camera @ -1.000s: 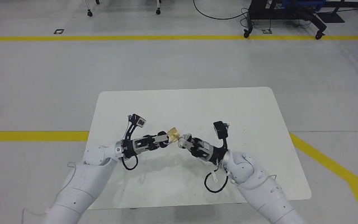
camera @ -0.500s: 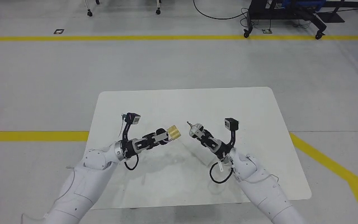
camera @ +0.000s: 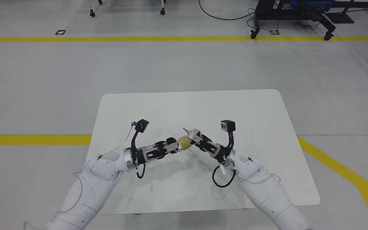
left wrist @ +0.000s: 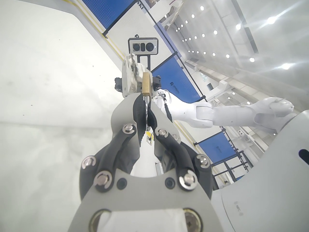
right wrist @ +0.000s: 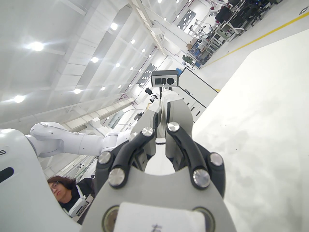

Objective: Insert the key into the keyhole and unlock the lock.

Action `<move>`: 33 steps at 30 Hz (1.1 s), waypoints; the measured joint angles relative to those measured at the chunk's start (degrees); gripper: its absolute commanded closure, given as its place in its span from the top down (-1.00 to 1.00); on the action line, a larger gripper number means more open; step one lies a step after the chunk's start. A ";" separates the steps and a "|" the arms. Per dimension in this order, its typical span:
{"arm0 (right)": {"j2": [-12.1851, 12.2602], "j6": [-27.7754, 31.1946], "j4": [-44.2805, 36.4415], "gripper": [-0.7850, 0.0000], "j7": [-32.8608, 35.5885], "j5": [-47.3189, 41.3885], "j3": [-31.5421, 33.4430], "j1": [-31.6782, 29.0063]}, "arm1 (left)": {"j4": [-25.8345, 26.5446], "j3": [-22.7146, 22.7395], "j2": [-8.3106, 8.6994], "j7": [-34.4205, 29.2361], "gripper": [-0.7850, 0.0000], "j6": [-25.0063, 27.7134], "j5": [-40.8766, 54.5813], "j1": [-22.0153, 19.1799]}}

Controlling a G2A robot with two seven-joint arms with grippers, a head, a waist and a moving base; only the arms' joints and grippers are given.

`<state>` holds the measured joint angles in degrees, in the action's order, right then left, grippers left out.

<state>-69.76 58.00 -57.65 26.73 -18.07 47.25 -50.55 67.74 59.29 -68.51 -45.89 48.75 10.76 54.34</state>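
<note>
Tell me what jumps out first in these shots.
Above the middle of the white rounded table, the left gripper pinches a small brass padlock by its silver shackle. The right gripper, shut on a thin metal key, meets it at the padlock's far end.

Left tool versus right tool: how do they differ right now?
The left tool has black pads shut on the shackle of the brass lock; the right tool has white-wrapped fingers closed together, their load hidden. The left tool holds the lock; the right tool sits at its far end. Both are raised above the table.
</note>
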 measured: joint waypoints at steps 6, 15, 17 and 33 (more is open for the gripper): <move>-0.06 0.00 -1.02 -1.00 2.36 -0.41 0.83 -0.70 | 0.33 -0.72 -0.20 2.80 -1.00 -0.62 -3.95 0.21; -0.30 0.01 -2.12 -1.00 4.63 -0.91 1.59 -1.56 | 0.37 -0.72 -0.23 5.88 -1.00 -1.39 -7.66 0.42; -0.37 0.01 -2.29 -1.00 5.13 -0.96 1.60 -1.66 | 0.53 -0.73 -0.22 6.31 -1.00 -1.63 -8.60 0.40; -0.57 0.02 -3.98 -1.00 9.71 -0.60 1.89 -1.89 | 7.23 3.68 0.72 23.11 -1.00 -4.19 -36.29 3.40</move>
<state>-70.33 58.02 -61.63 36.44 -18.67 49.14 -52.44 74.97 62.97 -67.80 -22.78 44.56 -25.53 57.74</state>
